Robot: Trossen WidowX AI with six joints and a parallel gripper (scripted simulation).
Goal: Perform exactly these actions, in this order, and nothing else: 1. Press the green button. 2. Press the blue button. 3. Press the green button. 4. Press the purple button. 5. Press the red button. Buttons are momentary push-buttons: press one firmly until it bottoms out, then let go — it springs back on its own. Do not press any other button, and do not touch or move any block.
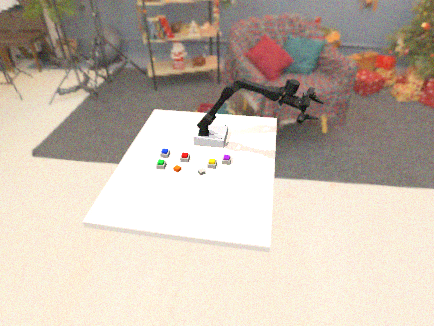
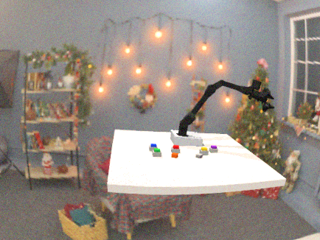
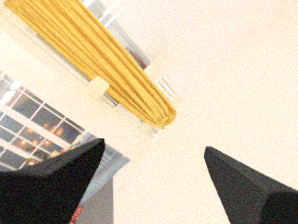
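With the hand (image 1: pixel 310 106) wide open, empty and raised off past the bench (image 1: pixel 150 210) edge, the green button (image 1: pixel 161 163) sits far below and across from it, so bring the fingers down squarely over that button, clear of the orange block (image 1: pixel 177 169)
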